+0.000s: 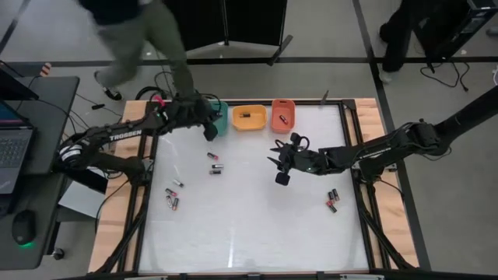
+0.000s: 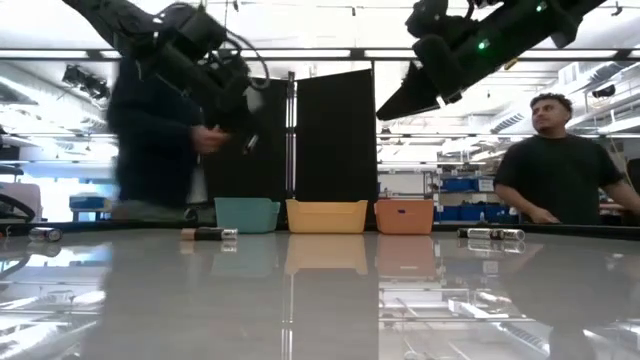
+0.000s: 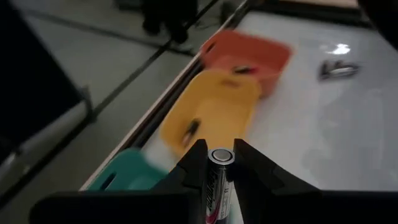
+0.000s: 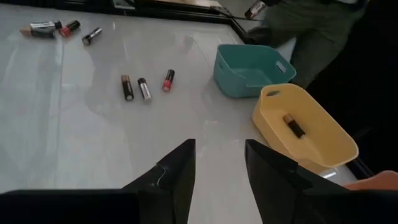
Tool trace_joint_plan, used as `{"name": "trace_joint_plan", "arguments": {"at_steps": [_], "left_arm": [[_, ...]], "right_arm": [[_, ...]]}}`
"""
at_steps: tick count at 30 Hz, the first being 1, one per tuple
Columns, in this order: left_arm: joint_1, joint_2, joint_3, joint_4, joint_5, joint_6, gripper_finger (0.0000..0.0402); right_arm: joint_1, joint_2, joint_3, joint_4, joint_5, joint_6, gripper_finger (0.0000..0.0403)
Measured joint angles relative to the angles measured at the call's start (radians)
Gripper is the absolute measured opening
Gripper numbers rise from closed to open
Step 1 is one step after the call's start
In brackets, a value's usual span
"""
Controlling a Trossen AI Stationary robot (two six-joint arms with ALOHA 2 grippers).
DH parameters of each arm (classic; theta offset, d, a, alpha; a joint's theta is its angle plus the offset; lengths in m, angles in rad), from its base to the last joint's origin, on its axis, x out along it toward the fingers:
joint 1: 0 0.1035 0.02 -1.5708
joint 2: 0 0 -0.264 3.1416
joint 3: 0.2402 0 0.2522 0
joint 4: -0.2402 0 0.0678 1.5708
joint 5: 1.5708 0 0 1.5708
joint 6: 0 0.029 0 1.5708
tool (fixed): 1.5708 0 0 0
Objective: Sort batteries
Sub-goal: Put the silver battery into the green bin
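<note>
High view looks straight down on the whole table [image 1: 249,233]; low view sits at tabletop height, facing the room. Both wrist views look past their fingers, sharing the yellow tray [image 3: 211,112].

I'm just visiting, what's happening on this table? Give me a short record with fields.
left tool: shut on a battery, near the green tray
right tool: open, empty, above the table's middle
yellow tray: one battery inside
orange tray: a battery inside
loose batteries: three together, more at the left and right sides of the table
</note>
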Motion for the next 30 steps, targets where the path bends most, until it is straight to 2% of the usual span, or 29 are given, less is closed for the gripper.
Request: {"name": "trace_joint_plan", "arguments": {"at_steps": [8, 20, 30], "left_arm": [[0.102, 0.109, 0.02, -0.032, 0.019, -0.024, 0.0058], [0.121, 0.376, 0.239, -0.248, 0.012, 0.006, 0.0058], [0.121, 0.454, 0.274, -0.256, -0.004, 0.01, 0.0058]], "right_arm": [[-0.035, 0.027, -0.001, 0.001, -0.032, 0.007, 0.0149], [-0.054, 0.031, -0.001, 0.002, -0.037, 0.017, 0.0149], [-0.054, 0.031, -0.001, 0.0, -0.037, 0.016, 0.0149]]}}
